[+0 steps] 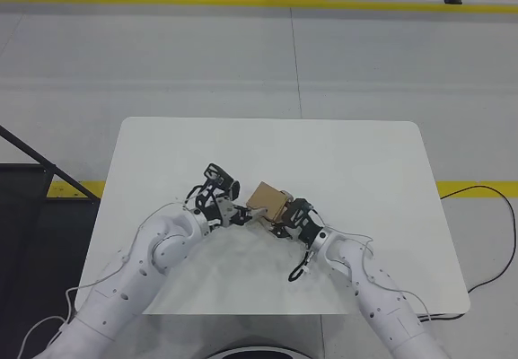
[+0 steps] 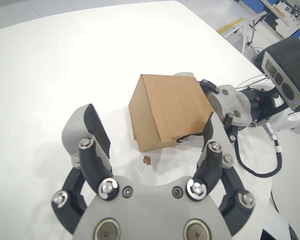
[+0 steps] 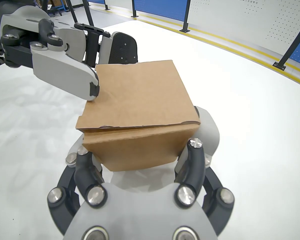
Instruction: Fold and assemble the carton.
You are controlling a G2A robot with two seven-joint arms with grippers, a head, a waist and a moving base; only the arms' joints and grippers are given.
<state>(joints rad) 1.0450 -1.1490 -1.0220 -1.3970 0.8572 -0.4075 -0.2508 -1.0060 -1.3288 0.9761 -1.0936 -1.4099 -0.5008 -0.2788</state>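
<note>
Carton (image 1: 267,200) sits about mid-table (image 1: 375,161), well in from every edge, with an arm at each end of it.

Right jaws: closed in on the carton, a finger (image 3: 195,156) on each flank, pinching the end that faces the table's near right corner. That's your anchor.

Left jaws: spread wide, gripping nothing. They face the carton from the end toward the table's left edge. One fingertip (image 3: 93,89) rests on the corner of the top panel (image 3: 137,93). The other pad (image 3: 122,48) stands off to the carton's side, touching nothing.

Key relation: the carton lies straight ahead of the left jaws, mostly beyond the tips, with its near corner reaching in between them. It's close to square, so no long axis worth steering by.

The top panel overlaps the face nearest the right jaws along a ragged seam (image 3: 140,126) and looks not quite flush. My read is that the panel needs pressing home. The left arm is free and already on that panel, so the move falls to it.

Push down and toward the right jaws so the pinch backs the push. A sideways shove would likely twist the carton in the hold.

A small brown scrap (image 2: 147,160) lies on the table just beside the carton's near corner.
</note>
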